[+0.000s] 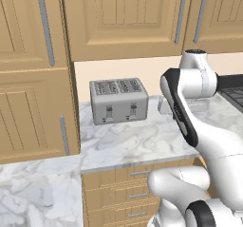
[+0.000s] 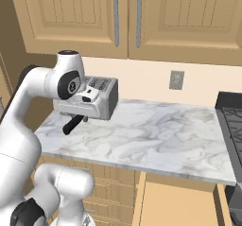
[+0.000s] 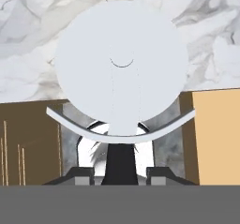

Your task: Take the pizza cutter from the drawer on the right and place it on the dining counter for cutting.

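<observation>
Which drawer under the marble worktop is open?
The wide drawer at the lower right of the right base view: it is pulled out, its plain tan inside showing. The narrow drawers with silver bar handles sit shut, flush with the cabinet.

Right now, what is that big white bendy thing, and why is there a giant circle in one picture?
It's a robot arm in a pretend kitchen. Two pictures come from cameras riding behind it, one on its left and one on its right. The third looks out from its hand. A grey toaster stands on the marble worktop. The giant circle is the wheel of a pizza cutter, seen very close. The arm's two fingers are pinching its black handle.
</observation>
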You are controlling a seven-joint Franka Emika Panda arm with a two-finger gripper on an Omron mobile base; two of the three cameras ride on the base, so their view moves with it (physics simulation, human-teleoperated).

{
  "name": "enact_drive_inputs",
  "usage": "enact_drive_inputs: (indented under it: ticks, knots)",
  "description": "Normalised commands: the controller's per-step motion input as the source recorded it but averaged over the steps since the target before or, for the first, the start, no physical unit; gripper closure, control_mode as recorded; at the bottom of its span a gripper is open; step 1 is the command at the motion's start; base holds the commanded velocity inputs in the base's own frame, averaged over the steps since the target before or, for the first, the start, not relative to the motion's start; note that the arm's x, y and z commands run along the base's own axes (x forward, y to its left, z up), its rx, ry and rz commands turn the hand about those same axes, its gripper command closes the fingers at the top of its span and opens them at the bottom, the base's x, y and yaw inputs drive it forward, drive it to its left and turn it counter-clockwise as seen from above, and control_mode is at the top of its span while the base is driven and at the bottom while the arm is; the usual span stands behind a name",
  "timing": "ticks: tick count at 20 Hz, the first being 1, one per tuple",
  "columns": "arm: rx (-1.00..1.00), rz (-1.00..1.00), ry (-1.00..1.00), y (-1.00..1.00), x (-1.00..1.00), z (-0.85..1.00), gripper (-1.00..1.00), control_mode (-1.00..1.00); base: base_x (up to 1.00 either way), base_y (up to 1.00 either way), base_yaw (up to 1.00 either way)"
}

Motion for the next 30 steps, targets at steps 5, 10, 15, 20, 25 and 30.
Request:
enact_drive_inputs:
  ticks: [5,10,15,20,25,30]
  knots:
    - [0.0,-0.05,0.07,0.15,0.0,0.04,1.0,-1.0,0.0,0.0,0.0]
    - [0.0,-0.1,0.02,-0.07,0.0,0.01,1.0,-1.0,0.0,0.0,0.0]
    - [0.0,0.05,0.0,-0.2,0.0,-0.01,1.0,-1.0,0.0,0.0,0.0]
    - [0.0,0.12,0.0,-0.06,0.0,-0.09,1.0,-1.0,0.0,0.0,0.0]
    - [0.0,0.02,0.0,0.0,0.0,-0.02,1.0,-1.0,0.0,0.0,0.0]
    - [0.0,0.0,0.0,0.0,0.0,0.0,1.0,1.0,-0.14,0.0,0.0]
